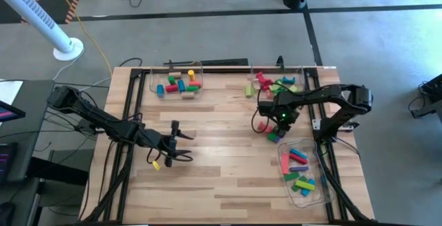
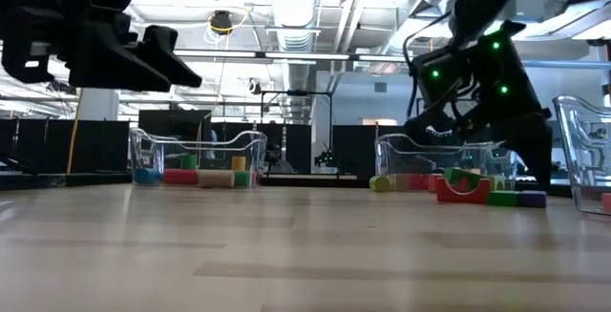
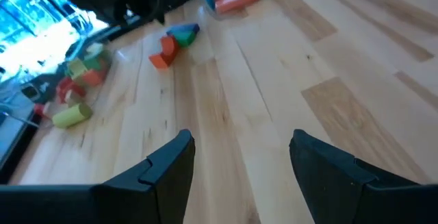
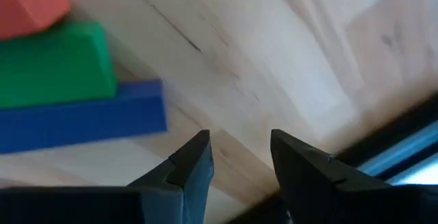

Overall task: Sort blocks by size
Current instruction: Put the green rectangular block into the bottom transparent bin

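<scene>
A small cluster of blocks lies on the wooden table at the right: a red arch [image 1: 261, 126], a green block [image 4: 55, 63] and a blue bar [image 4: 82, 121] resting side by side. My right gripper [image 4: 239, 142] points steeply down just beside the blue bar's end. It is open with a narrow gap and only bare wood between its fingers. In the high view it [image 1: 277, 124] hangs over this cluster. My left gripper [image 3: 243, 142] hovers open over the table's left middle [image 1: 183, 143] with nothing in it.
Clear trays hold sorted blocks: one at the far left [image 1: 176, 84], one at the far right [image 1: 276, 84], one near the right edge [image 1: 302, 171]. A small yellow piece [image 1: 155, 164] shows by the left arm. Bare wood lies between the arms.
</scene>
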You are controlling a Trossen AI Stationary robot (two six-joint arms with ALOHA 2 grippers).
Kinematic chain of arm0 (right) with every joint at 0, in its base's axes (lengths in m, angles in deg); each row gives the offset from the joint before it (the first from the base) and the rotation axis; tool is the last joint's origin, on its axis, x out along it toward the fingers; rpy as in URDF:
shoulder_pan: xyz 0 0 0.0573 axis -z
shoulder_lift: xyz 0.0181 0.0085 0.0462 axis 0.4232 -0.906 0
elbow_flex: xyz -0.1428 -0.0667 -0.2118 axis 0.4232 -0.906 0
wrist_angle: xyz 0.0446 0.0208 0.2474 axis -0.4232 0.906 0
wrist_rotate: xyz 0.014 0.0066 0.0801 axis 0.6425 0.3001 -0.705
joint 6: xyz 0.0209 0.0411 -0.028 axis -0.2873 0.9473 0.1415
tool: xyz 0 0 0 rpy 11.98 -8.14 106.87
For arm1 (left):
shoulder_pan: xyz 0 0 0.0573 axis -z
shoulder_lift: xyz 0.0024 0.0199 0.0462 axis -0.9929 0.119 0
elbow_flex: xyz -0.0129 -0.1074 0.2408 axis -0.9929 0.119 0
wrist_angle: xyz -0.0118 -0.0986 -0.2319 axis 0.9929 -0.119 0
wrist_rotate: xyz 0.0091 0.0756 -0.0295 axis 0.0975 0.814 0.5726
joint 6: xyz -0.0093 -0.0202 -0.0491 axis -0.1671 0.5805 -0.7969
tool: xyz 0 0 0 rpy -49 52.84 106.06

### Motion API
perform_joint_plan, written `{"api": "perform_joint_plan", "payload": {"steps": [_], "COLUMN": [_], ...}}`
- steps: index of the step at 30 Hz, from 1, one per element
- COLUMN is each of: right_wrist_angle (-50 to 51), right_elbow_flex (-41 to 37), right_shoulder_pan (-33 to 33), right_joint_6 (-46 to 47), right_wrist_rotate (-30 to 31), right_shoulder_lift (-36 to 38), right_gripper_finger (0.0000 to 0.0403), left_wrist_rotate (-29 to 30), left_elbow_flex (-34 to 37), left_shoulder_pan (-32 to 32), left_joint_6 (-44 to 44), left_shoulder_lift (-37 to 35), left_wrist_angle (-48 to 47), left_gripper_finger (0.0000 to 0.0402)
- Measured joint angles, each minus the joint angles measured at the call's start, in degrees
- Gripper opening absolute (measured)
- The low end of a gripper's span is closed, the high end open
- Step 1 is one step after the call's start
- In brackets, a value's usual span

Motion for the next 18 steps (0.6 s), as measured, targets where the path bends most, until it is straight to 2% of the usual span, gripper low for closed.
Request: {"api": "perform_joint_plan", "payload": {"steps": [6, 8, 10, 14, 16, 18], "right_wrist_angle": [-6.05, -8.33, -13.87, -30.62, -32.88, -29.62], "right_elbow_flex": [-1.96, -2.43, -3.29, -3.77, -1.74, -0.6], "right_shoulder_pan": [1.12, 1.56, 1.84, 0.51, -0.41, -0.66], "right_joint_6": [-0.02, -0.02, -0.16, -2.4, -2.68, -2.78], "right_wrist_rotate": [-1.86, -4.18, -10.38, -26.9, -26.9, -25.14], "right_shoulder_lift": [0.03, 0.03, 0.04, 0.26, 0.2, 1.04], "right_gripper_finger": [0.0179, 0.0179, 0.0179, 0.0179, 0.0179, 0.0179], "left_wrist_rotate": [-0.11, -0.11, -0.11, -0.11, -0.14, -0.5], "left_elbow_flex": [0.0, 0.0, -0.02, -0.02, -0.02, -0.02], "left_shoulder_pan": [-0.02, -0.02, -0.02, -0.02, -0.11, -0.4], "left_joint_6": [1.15, 1.36, 1.46, 1.95, 2.0, 2.0], "left_shoulder_lift": [0.0, 0.0, -0.02, 0.0, 0.0, 0.0], "left_wrist_angle": [3.39, 4.29, 4.58, 4.57, 4.25, 4.31], "left_gripper_finger": [0.0229, 0.0229, 0.0229, 0.0229, 0.0229, 0.0229]}}
